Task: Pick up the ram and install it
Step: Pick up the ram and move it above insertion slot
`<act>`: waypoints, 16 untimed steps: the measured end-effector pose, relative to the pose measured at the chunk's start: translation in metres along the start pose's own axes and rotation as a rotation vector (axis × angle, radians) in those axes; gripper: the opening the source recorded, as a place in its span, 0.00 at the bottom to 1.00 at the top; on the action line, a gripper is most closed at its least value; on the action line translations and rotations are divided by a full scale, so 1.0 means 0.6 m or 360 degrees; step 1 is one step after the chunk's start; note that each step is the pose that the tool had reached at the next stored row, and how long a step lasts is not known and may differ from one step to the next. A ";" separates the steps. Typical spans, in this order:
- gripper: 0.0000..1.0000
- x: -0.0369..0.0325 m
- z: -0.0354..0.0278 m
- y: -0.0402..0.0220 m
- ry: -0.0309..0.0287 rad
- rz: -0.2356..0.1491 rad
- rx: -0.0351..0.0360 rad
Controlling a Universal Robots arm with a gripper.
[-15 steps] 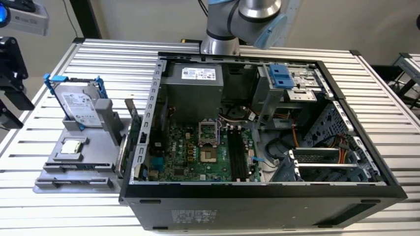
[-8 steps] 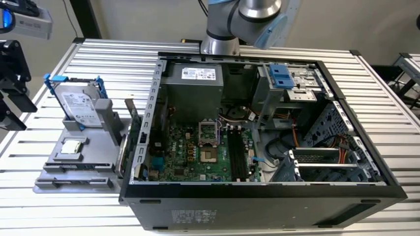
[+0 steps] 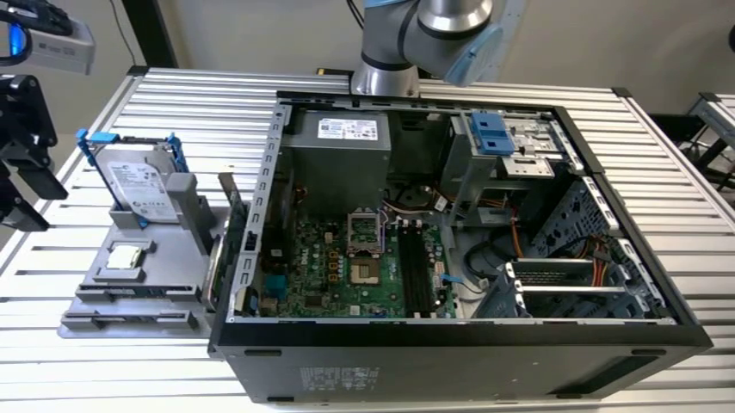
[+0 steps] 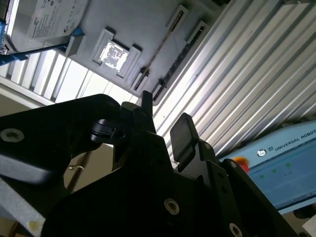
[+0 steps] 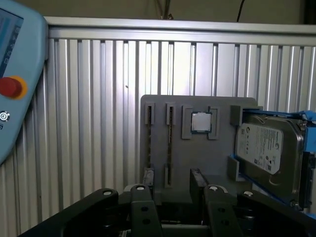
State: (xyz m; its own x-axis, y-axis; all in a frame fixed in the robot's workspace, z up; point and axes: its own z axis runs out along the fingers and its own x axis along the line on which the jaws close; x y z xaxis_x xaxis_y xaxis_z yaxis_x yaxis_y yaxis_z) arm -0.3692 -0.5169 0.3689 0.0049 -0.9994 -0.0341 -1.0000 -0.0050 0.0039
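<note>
So far: nothing gripped or installed; the whole job is still to do, I judge.
Desk (image 3: 103, 379): ribbed aluminium slats.
Case (image 3: 460, 361): open black tower; the long black motherboard slots (image 3: 416, 271) look empty.
Tray (image 5: 207, 153): matte grey plastic, near the desk's edge on the exterior view's left.
Ram (image 5: 170, 143): thin flat stick, standing on edge in a tray groove.
Fingers (image 4: 183, 129): black, blocky, spread apart, empty, above the tray.

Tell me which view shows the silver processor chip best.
The first wrist view: the processor chip faces the camera squarely in its recess on the gray tray. The second wrist view shows it slanted and washed by glare. The exterior view shows it from afar, at an angle.
</note>
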 end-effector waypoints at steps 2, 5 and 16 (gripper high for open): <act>1.00 0.000 0.001 0.000 -0.00002 0.0000 0.0000; 1.00 0.000 0.002 0.000 -0.00001 0.0000 0.0000; 1.00 0.000 0.007 0.000 -0.00001 0.0000 0.0000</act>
State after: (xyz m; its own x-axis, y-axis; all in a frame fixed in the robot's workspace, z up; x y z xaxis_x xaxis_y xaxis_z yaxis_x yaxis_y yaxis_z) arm -0.3692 -0.5169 0.3647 0.0049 -0.9994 -0.0342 -1.0000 -0.0050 0.0038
